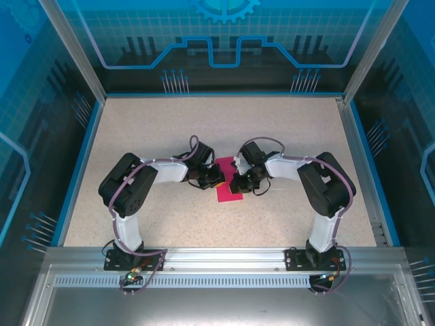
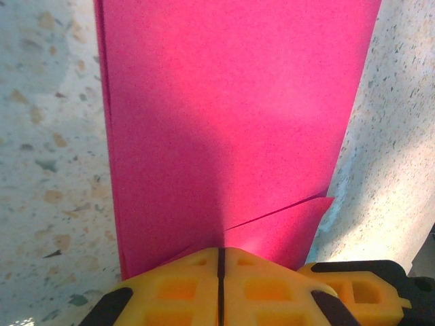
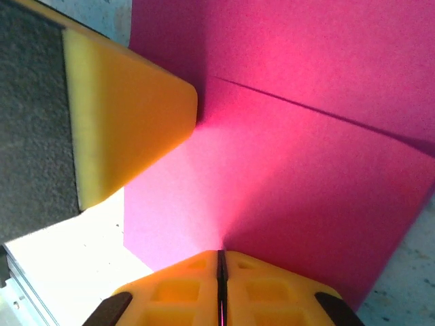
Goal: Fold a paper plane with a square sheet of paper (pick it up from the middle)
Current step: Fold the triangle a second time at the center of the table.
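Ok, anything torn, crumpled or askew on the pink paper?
No tear or crumple shows on the folded magenta-pink paper sheet, pinched by the left gripper and pressed by the right gripper. Only oddity: a slanted layer edge beside the left gripper, not flush with the sheet's side.

The magenta-pink square sheet of paper, folded into overlapping layers, sits centrally on the table.

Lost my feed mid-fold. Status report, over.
Left gripper shut on folded magenta-pink paper sheet. Right gripper shut, pressing on it. No obstruction seen.
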`<act>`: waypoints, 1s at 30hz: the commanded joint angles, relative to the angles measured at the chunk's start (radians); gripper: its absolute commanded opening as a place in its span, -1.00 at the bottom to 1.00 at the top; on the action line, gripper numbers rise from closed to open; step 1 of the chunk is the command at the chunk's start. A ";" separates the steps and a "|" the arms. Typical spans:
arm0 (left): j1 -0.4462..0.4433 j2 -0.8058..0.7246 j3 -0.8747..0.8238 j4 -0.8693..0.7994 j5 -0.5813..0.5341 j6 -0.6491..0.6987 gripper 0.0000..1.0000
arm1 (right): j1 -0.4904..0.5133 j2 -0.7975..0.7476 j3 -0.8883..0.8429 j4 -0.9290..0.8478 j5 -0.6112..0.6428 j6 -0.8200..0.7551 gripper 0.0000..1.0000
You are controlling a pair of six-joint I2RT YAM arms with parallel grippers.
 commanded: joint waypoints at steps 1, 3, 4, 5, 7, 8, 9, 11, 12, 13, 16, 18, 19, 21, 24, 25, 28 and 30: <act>0.002 0.063 -0.001 -0.098 -0.104 -0.003 -0.79 | -0.014 -0.037 -0.077 -0.059 -0.004 0.010 -0.82; 0.002 0.065 0.001 -0.101 -0.103 -0.002 -0.79 | -0.022 -0.065 -0.107 -0.054 -0.005 0.014 -0.82; 0.002 0.066 0.001 -0.099 -0.104 -0.002 -0.79 | -0.026 -0.079 -0.137 -0.052 -0.006 0.014 -0.82; 0.002 0.067 0.000 -0.102 -0.105 -0.001 -0.79 | -0.031 -0.095 -0.155 -0.052 -0.007 0.016 -0.82; 0.002 0.067 0.000 -0.102 -0.106 0.000 -0.79 | -0.039 -0.126 -0.187 -0.052 -0.013 0.015 -0.82; 0.003 0.065 0.000 -0.103 -0.105 0.001 -0.79 | -0.046 -0.141 -0.202 -0.051 -0.016 0.015 -0.82; 0.002 0.066 0.000 -0.103 -0.104 0.002 -0.79 | -0.052 -0.155 -0.216 -0.049 -0.020 0.015 -0.82; 0.003 0.063 0.000 -0.100 -0.100 0.006 -0.79 | -0.058 -0.185 -0.229 -0.042 -0.022 0.012 -0.82; 0.002 0.062 0.001 -0.099 -0.100 0.008 -0.79 | -0.060 -0.198 -0.227 -0.038 -0.022 0.014 -0.81; 0.002 0.062 0.001 -0.099 -0.100 0.010 -0.79 | -0.060 -0.208 -0.219 -0.035 -0.024 0.016 -0.81; 0.002 0.060 0.000 -0.100 -0.101 0.010 -0.79 | -0.054 -0.230 -0.172 -0.028 -0.025 0.031 -0.80; 0.002 0.059 -0.003 -0.099 -0.101 0.010 -0.79 | -0.043 -0.217 -0.128 -0.032 -0.013 0.036 -0.79; 0.002 0.059 -0.003 -0.097 -0.100 0.010 -0.79 | -0.039 -0.203 -0.118 -0.032 -0.005 0.037 -0.79; 0.003 0.060 -0.005 -0.093 -0.100 0.008 -0.79 | -0.029 -0.155 -0.057 -0.034 0.006 0.038 -0.79; 0.002 0.063 -0.004 -0.089 -0.098 0.005 -0.80 | -0.017 -0.078 0.007 -0.038 0.032 0.037 -0.80; 0.002 0.063 -0.003 -0.089 -0.098 0.005 -0.80 | -0.018 -0.058 0.024 -0.041 0.035 0.037 -0.80; 0.002 0.062 -0.005 -0.092 -0.098 0.004 -0.80 | -0.014 -0.012 0.055 -0.051 0.038 0.034 -0.81; 0.002 0.060 -0.005 -0.094 -0.100 0.005 -0.80 | -0.014 0.004 0.056 -0.062 0.044 0.029 -0.81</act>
